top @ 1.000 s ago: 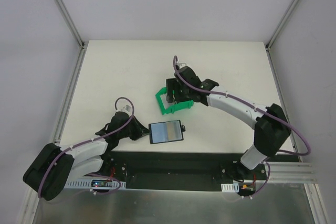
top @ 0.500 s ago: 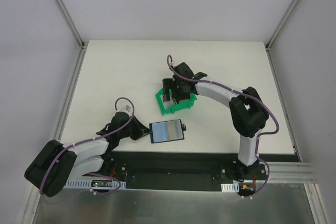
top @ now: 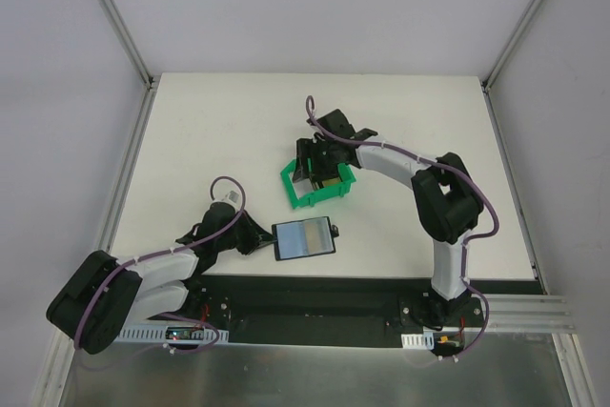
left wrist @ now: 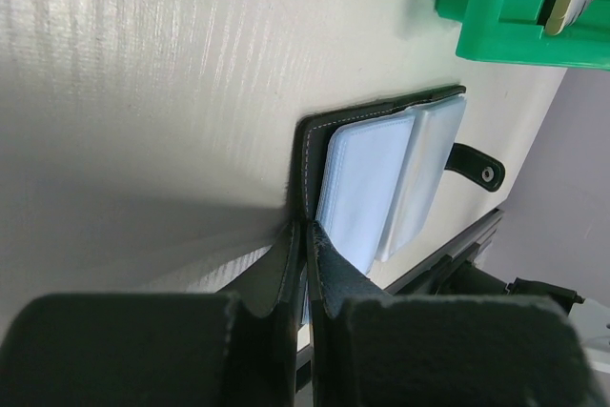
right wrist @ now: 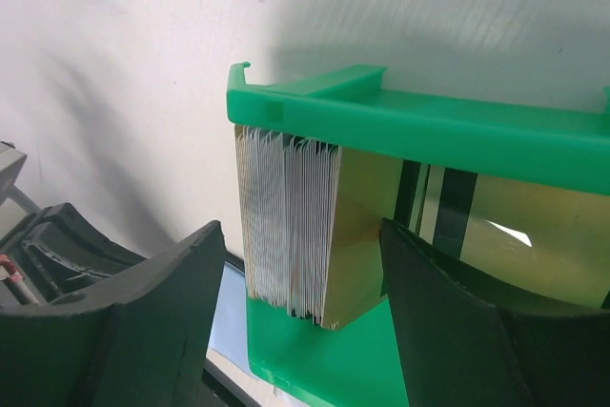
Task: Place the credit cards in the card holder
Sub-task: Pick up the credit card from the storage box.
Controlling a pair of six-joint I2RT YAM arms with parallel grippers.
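Observation:
The black card holder [top: 303,238] lies open near the table's front edge, its bluish-grey slots facing up. My left gripper [top: 257,239] is shut on its left flap. In the left wrist view the fingers pinch the black flap [left wrist: 303,235] and the clear sleeves [left wrist: 381,188] lie beyond. The credit cards [right wrist: 286,231] stand as a stack on edge in a green bin [right wrist: 429,126], with a gold card [right wrist: 367,221] facing out. My right gripper [right wrist: 300,240] is open, its jaws either side of the stack; from above it [top: 315,163] hovers over the bin [top: 297,195].
The green bin also shows in the left wrist view [left wrist: 515,7], beyond the wallet. The wallet's tab [top: 335,231] points right. The black base rail [top: 315,297] runs along the near edge. Metal frame posts [top: 133,64] flank the white table.
The right arm's elbow has swung in to the left and its gripper has settled lower over the bin's left end. The left gripper still holds the wallet flap.

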